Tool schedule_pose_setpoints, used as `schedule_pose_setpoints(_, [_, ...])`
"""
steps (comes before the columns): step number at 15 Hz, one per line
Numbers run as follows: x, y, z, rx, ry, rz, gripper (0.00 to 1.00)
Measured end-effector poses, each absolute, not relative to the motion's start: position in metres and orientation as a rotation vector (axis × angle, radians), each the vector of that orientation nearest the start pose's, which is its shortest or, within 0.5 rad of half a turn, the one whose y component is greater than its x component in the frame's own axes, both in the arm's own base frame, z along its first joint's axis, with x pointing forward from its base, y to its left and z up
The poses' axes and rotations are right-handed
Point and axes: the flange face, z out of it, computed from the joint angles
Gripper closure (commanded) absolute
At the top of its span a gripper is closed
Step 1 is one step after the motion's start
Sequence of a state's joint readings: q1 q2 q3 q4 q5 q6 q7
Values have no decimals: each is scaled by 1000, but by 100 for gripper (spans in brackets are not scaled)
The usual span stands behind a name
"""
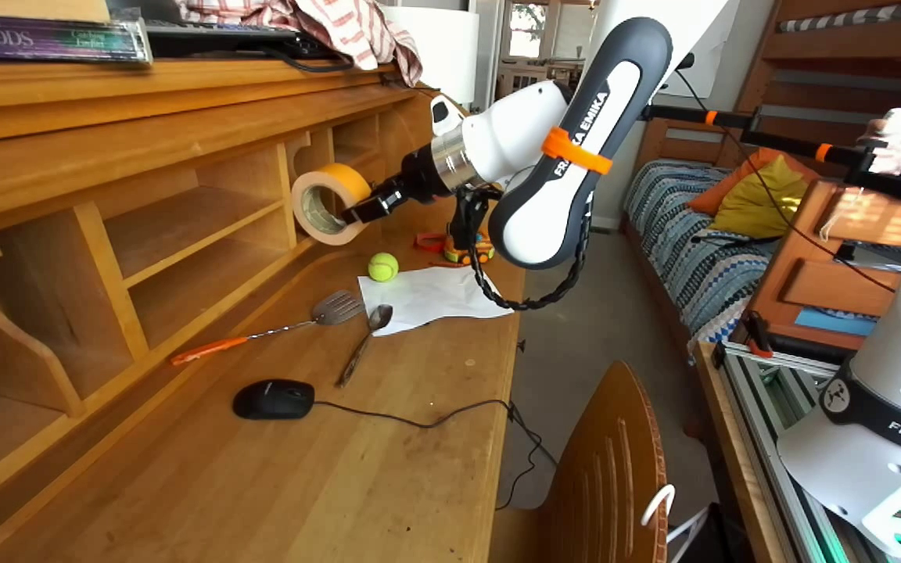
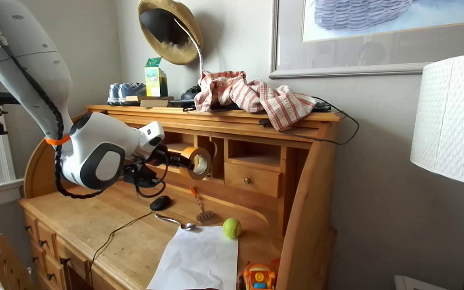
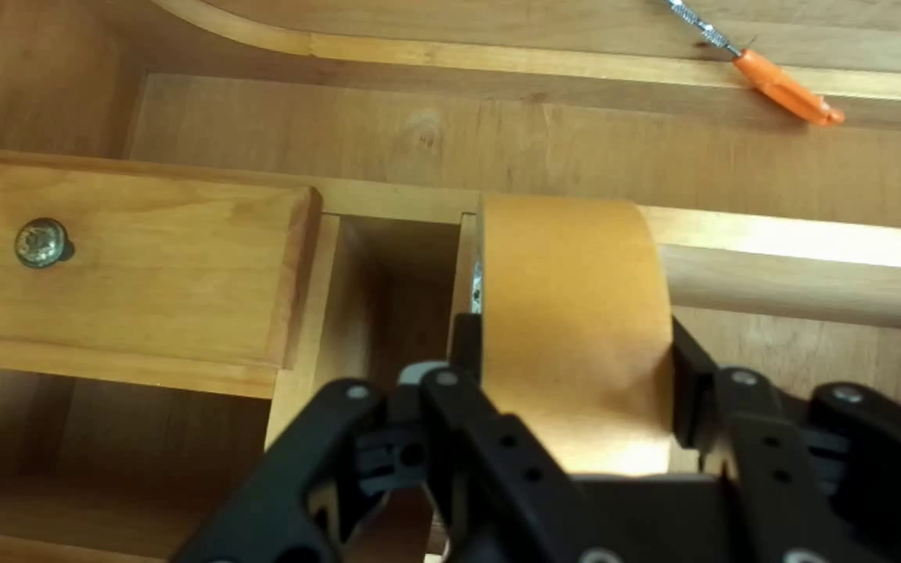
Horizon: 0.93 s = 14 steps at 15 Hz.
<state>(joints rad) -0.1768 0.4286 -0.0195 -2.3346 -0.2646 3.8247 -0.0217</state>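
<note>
A wide roll of yellow tape (image 3: pixel 576 266) is clamped between the black fingers of my gripper (image 3: pixel 576 360), one finger pressing on each flat side in the wrist view. The palm hides part of the roll's near end. In both exterior views the tape roll (image 1: pixel 351 181) (image 2: pixel 189 154) hangs in the air above the desk, close in front of the pigeonholes, its ring standing on edge. The fingertips of the gripper (image 1: pixel 357 213) grip the side of the ring nearest the arm. Behind the roll, in the wrist view, are a narrow slot (image 3: pixel 411 313) and a wider open compartment (image 3: pixel 779 344).
On the desktop (image 1: pixel 263 485) lie a black mouse (image 1: pixel 273 399) with its cable, a spoon (image 1: pixel 357 352), an orange-handled spatula (image 1: pixel 337 308), white paper (image 2: pixel 199 257), a tennis ball (image 2: pixel 232 228) and a toy car (image 2: pixel 258 276). A small drawer (image 2: pixel 252 179) sits among the cubbies. A chair (image 1: pixel 607 469) stands in front.
</note>
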Motion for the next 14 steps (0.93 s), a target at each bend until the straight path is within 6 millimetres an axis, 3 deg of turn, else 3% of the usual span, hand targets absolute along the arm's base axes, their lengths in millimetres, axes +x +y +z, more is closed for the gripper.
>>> schedule_pose_setpoints(7, [592, -71, 294, -2791, -209, -1590, 71])
schedule_pose_setpoints(8, [599, -71, 295, -2793, -211, -1581, 46])
schedule_pose_setpoints(11, [614, -71, 295, -2788, -208, -1569, 46])
schedule_pose_setpoints(14, [617, -71, 293, -2786, -209, -1571, 46])
